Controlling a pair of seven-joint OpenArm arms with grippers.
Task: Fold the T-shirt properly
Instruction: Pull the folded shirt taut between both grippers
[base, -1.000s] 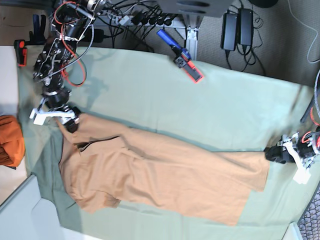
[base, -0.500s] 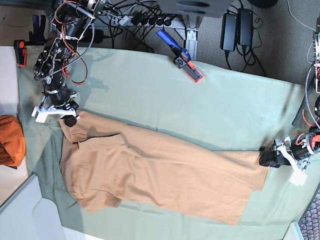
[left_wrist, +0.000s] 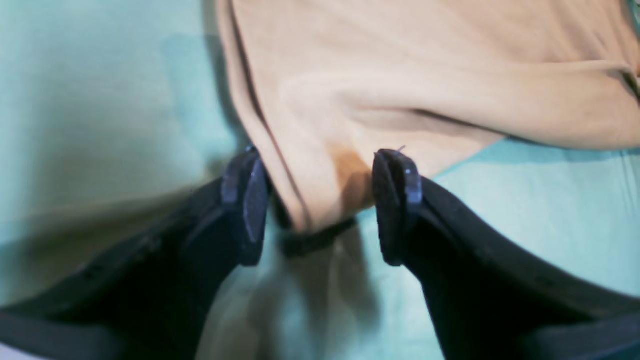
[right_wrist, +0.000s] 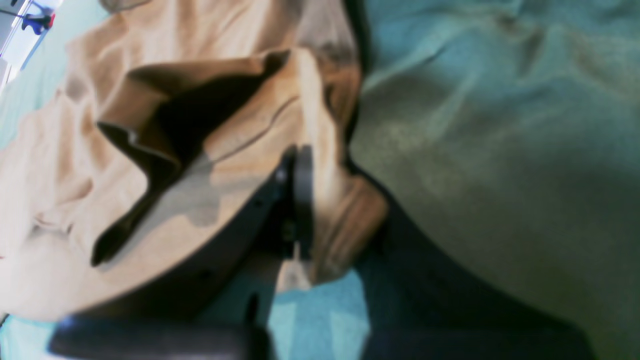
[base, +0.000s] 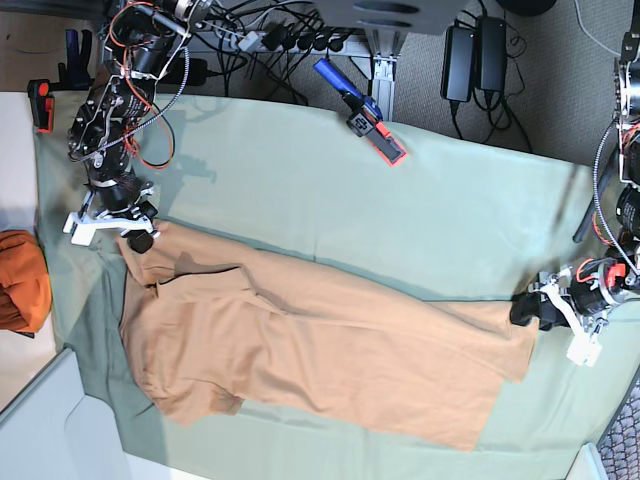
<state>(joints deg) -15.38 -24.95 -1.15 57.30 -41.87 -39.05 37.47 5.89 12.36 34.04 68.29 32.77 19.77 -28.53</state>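
The left gripper (left_wrist: 315, 205) stood spread, its jaws on either side of a corner of the T-shirt's (base: 320, 345) hem without pressing it. The right gripper (right_wrist: 300, 200) was pinching a bunched fold of the same cloth at the far end of the shirt, near the collar. Between the two the T-shirt lay stretched long over the green-covered desk (base: 450, 210); beyond it lay a blue and red tool (base: 362, 113), and no writing could be read anywhere.

T-shirt (base: 320, 345) flat on table cloth (base: 400, 210) | right gripper (base: 135, 235) at its left end | left gripper (base: 530, 310) at right end
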